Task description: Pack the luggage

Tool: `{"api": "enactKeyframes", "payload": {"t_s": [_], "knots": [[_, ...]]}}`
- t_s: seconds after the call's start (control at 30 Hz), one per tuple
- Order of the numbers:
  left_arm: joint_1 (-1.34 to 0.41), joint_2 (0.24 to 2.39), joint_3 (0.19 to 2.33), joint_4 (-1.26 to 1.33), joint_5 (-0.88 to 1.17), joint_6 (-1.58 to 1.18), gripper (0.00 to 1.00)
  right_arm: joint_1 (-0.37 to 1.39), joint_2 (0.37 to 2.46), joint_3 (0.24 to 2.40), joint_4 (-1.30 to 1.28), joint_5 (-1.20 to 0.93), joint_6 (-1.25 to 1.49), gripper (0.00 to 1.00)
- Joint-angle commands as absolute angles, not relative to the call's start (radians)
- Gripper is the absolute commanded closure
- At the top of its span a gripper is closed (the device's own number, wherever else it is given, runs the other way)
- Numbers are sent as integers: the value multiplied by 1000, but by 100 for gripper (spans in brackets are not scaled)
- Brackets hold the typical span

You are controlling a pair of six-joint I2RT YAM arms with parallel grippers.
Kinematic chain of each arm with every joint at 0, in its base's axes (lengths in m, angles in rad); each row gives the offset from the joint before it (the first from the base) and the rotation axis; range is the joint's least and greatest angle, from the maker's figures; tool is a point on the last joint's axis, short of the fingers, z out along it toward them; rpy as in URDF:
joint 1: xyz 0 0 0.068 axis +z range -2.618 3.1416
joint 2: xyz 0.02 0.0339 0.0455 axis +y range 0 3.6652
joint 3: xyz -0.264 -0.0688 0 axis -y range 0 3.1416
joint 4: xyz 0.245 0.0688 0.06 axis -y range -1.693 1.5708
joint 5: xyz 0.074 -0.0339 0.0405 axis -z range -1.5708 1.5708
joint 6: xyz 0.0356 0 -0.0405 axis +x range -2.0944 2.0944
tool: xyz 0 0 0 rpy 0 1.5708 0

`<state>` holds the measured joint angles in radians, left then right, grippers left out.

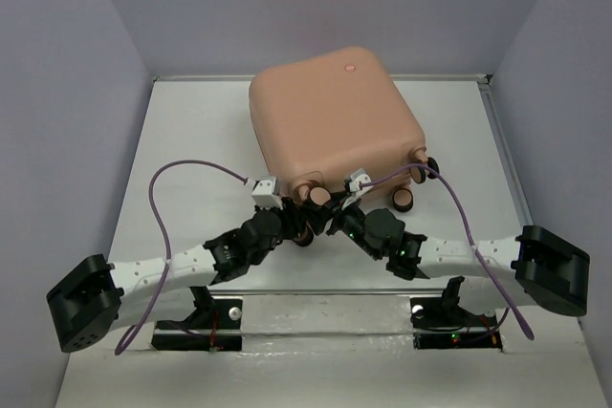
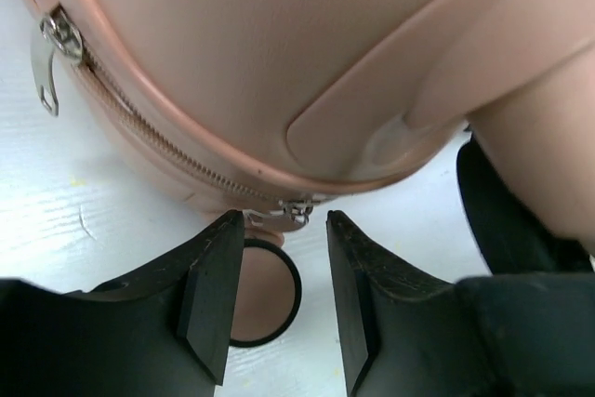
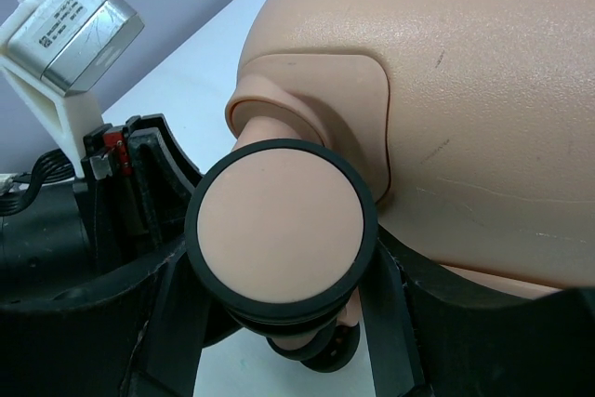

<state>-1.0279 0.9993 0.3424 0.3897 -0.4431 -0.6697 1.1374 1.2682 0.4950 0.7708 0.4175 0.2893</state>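
Note:
The luggage (image 1: 330, 112) is a peach-pink hard-shell case lying closed on the white table, its caster wheels toward the arms. Both arms reach to its near edge. My left gripper (image 1: 302, 224) (image 2: 284, 220) is open, and a silver zipper pull (image 2: 296, 208) on the case's seam sits just at its fingertips, unclamped. A second zipper pull (image 2: 51, 53) hangs further along the seam. One caster wheel (image 2: 265, 290) lies below the left fingers. My right gripper (image 1: 335, 215) (image 3: 284, 271) is shut on another pink-and-black caster wheel (image 3: 279, 230), with one finger on each side of it.
Two more wheels (image 1: 404, 200) stick out at the case's near right corner. Purple cables (image 1: 191, 167) loop above both forearms. The left arm's camera housing (image 3: 70, 30) is close beside the right gripper. Grey walls enclose the table on three sides.

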Motion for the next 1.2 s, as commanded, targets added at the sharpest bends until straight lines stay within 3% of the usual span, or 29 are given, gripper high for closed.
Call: {"api": "enactKeyframes", "payload": {"t_s": [0.0,0.17,0.23,0.27,0.37,0.8,1.17], "knots": [[-1032,1043,420,466,-561,-609,52,1111,1235,558,893,462,296,93],[-1034,1074,453,474,-594,-594,55,1111,1238,552,893,453,304,93],[-1034,1083,460,485,-595,-584,62,1111,1239,554,893,453,305,93],[-1035,1085,462,485,-600,-580,66,1111,1239,552,893,454,307,93],[-1034,1072,460,450,-633,-578,94,1111,1230,546,893,459,302,93],[-1003,861,403,62,-808,-756,94,1111,982,430,718,531,290,93],[-687,882,419,100,-683,-693,94,1111,822,371,566,499,316,93]]}}
